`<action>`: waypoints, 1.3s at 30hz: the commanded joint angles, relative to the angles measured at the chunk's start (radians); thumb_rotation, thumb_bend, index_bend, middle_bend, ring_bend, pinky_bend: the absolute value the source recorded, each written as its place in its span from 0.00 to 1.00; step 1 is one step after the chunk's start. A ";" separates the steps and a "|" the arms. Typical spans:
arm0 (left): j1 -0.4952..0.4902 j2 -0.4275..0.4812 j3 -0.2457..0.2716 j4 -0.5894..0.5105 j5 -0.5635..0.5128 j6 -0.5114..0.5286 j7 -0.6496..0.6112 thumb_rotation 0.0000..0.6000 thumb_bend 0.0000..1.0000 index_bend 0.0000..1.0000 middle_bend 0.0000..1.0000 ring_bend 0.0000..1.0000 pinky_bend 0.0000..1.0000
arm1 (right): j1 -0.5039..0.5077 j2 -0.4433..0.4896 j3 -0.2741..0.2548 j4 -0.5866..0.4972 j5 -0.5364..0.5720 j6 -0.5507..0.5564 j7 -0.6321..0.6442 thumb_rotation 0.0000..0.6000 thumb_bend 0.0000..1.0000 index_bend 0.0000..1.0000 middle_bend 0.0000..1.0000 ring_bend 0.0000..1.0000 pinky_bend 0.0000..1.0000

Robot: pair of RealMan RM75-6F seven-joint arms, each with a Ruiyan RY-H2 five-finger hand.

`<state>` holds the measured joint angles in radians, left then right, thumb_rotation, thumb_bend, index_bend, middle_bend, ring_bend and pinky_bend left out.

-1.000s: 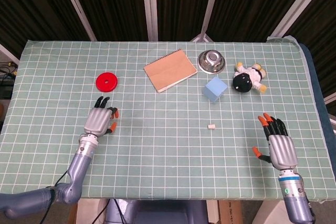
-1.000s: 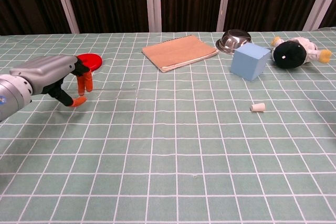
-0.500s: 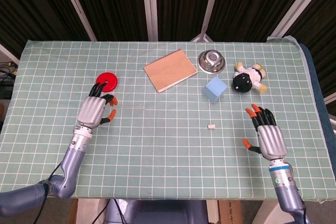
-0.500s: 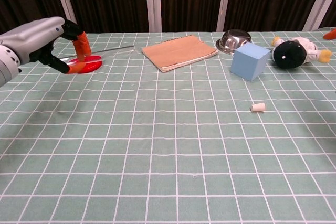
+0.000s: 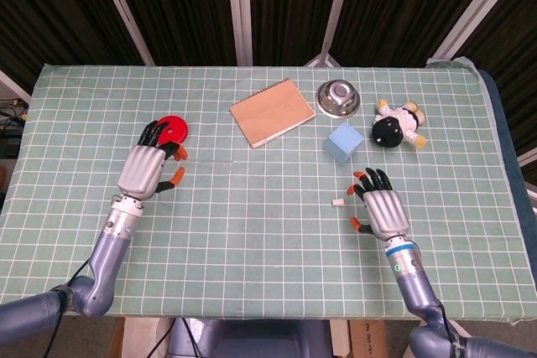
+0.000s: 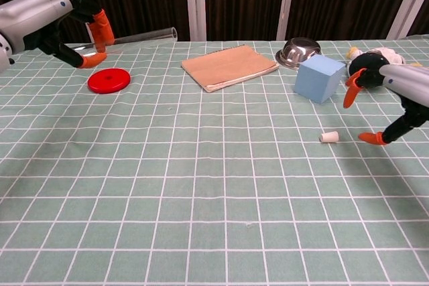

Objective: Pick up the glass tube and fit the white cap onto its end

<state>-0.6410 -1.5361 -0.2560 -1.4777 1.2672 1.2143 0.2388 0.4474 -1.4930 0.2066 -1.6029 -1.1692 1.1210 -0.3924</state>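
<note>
My left hand (image 5: 147, 167) grips one end of the clear glass tube (image 6: 141, 37) and holds it in the air, nearly level. The tube's open end points to the right over the table's far side. In the head view the tube (image 5: 207, 162) is only a faint line to the right of the hand. The small white cap (image 5: 337, 202) lies on the green cloth in front of the blue cube. My right hand (image 5: 382, 210) hovers just to the right of the cap (image 6: 328, 137), fingers spread and holding nothing. In the chest view this right hand (image 6: 395, 92) stands apart from the cap.
A red disc (image 5: 172, 129) lies beside and beyond my left hand. At the back are a tan notebook (image 5: 273, 112), a steel bowl (image 5: 338, 96), a blue cube (image 5: 345, 142) and a black-and-white toy (image 5: 398, 126). The green gridded cloth (image 5: 252, 232) covers the table.
My left hand has risen from the cloth, carrying the glass tube up with it. My right hand has moved left and inward, ending beside the white cap.
</note>
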 commanded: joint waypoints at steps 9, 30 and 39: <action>-0.003 0.024 -0.005 -0.034 -0.005 -0.001 0.015 1.00 0.71 0.52 0.51 0.08 0.00 | 0.053 -0.093 0.007 0.092 0.061 -0.026 -0.043 1.00 0.31 0.43 0.17 0.00 0.00; -0.001 0.031 0.002 -0.017 -0.008 -0.006 0.001 1.00 0.71 0.52 0.51 0.08 0.00 | 0.122 -0.167 0.022 0.210 0.150 -0.060 -0.087 1.00 0.37 0.46 0.17 0.00 0.00; -0.003 0.028 0.003 -0.001 -0.008 -0.007 -0.007 1.00 0.71 0.52 0.51 0.08 0.00 | 0.133 -0.178 0.021 0.237 0.169 -0.061 -0.093 1.00 0.37 0.47 0.17 0.00 0.00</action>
<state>-0.6438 -1.5079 -0.2533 -1.4791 1.2589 1.2076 0.2318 0.5797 -1.6708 0.2272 -1.3661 -1.0012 1.0595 -0.4851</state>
